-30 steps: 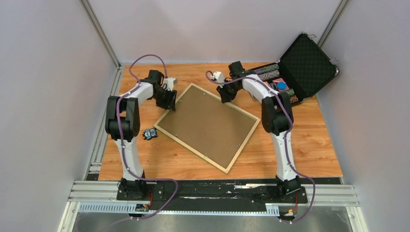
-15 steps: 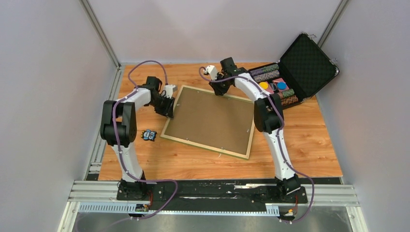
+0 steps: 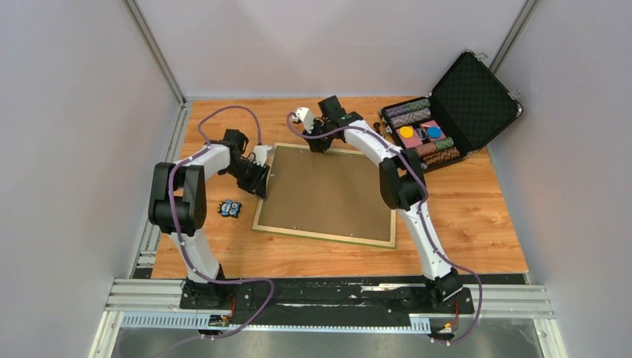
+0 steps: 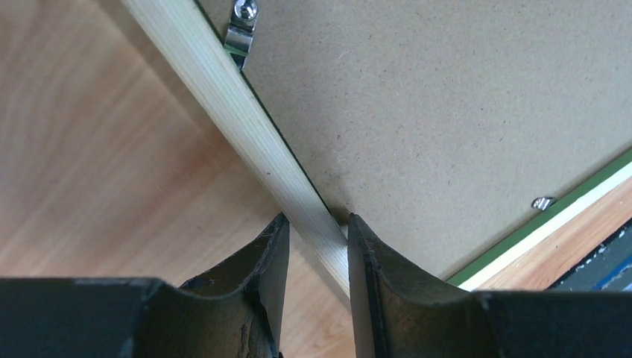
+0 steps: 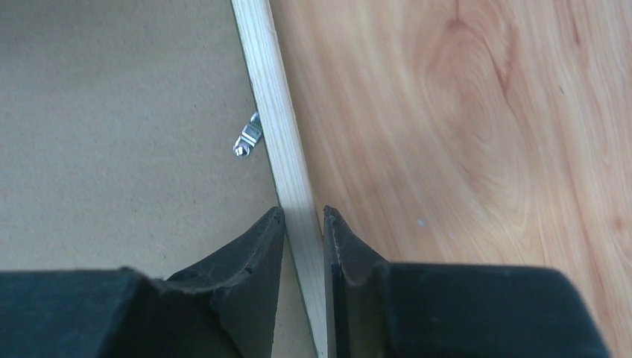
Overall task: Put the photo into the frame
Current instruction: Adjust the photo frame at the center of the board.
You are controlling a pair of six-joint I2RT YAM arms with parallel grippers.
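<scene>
Two pairs of fingers are clamped on the same thing: the left fingers (image 4: 272, 261) pinch the pale wooden left rail of the frame (image 3: 326, 237), and the right fingers (image 5: 264, 246) are closed across its far rail, each pair with one finger on the inside and one on the outside of the wood. The frame lies back-up on the desk (image 3: 462, 209), with a green edge peeping out along one rail and the brown backing board (image 3: 328, 190) filling its opening. A metal clip (image 4: 242, 33) sits on the board just inside the left rail, and another (image 5: 248, 138) just inside the far rail. The photo shows in no view; whether it is under the board cannot be told. The step in hand seems to be squaring the frame up. To do it well, both grips should move together at one height, since a thin rail held at two points twists easily. The inner fingers should bite shallowly so they don't press the board. An open case (image 3: 447, 112) stands beyond the frame's far-right corner, and a small blue object (image 3: 230, 208) lies just left of the frame, so any slide should stay short.
</scene>
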